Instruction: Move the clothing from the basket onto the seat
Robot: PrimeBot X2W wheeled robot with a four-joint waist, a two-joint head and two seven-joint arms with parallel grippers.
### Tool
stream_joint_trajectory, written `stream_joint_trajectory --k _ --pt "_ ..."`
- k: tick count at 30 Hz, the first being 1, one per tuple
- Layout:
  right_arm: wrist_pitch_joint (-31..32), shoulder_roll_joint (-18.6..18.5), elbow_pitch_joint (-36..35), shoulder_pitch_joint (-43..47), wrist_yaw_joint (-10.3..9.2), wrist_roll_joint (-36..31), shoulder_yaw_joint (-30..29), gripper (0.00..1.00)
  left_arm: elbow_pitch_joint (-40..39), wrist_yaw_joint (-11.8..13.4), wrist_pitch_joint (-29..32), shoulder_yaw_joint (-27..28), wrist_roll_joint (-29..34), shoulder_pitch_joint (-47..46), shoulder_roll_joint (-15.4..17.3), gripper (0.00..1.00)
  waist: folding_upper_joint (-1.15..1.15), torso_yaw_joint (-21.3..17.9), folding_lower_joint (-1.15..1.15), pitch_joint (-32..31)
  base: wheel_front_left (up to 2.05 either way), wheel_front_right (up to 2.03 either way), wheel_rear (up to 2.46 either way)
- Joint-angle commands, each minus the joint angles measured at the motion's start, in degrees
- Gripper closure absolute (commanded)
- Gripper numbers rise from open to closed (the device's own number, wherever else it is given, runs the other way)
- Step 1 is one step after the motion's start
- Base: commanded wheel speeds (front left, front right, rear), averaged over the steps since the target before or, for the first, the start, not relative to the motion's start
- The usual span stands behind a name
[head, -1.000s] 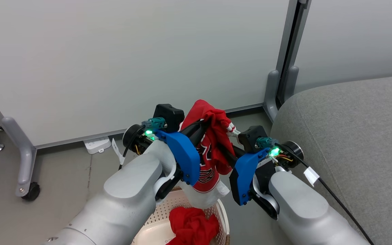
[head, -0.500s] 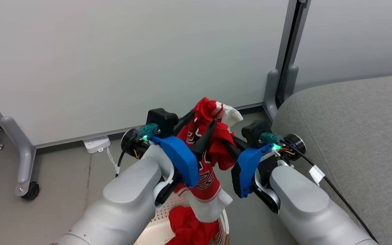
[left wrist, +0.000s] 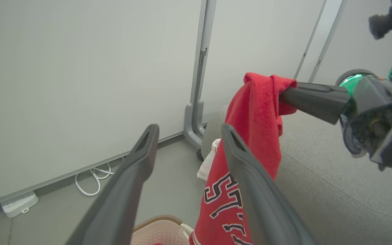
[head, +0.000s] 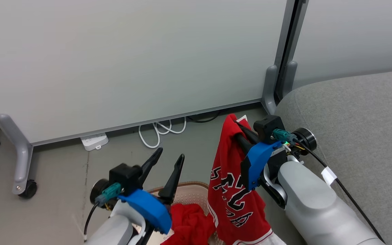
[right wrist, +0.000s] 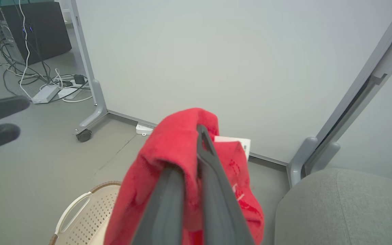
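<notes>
Right tool (head: 238, 133): long dark fingers closed on the top fold of the soft red shirt with black-and-white lettering (head: 231, 194), held high, probably so the limp fabric lifts clear of the oval cream perforated plastic basket (head: 191, 186).
Left tool (head: 169, 153): fingers spread apart, empty, above the basket.
Remaining load: crumpled red cloth (head: 191, 224) in the basket.
Destination: grey woven upholstered seat (head: 352, 119) with a rounded corner, near the hanging shirt on its right.
</notes>
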Motion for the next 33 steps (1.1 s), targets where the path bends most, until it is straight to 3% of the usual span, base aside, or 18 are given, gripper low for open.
stream_joint_trajectory --k 1,10,22,33 --pt "-0.4 -0.2 -0.5 0.2 -0.02 -0.5 -0.5 1.0 -2.4 0.1 -0.1 3.0 2.4 4.0 0.9 0.0 0.0 -0.1 0.0 0.0 0.0 0.0 0.0" --pt "0.3 -0.9 -1.9 1.5 -0.02 -1.6 -2.5 1.0 -8.4 -2.4 -0.1 13.4 10.8 15.4 -0.2 0.0 0.0 0.4 0.0 -0.2 0.0 0.0 0.0" --pt "1.5 -0.6 -4.0 2.9 -0.02 -2.7 -4.0 1.0 -7.6 -5.2 -0.1 18.3 16.6 18.0 -3.3 0.0 0.0 0.1 0.0 0.0 0.0 0.0 0.0" --pt "2.8 -1.4 -6.4 2.9 -0.02 -3.7 -4.2 1.0 -6.9 -6.4 -0.2 21.2 19.0 17.8 -4.8 0.0 0.0 -6.5 0.0 -0.1 0.0 0.0 0.0"
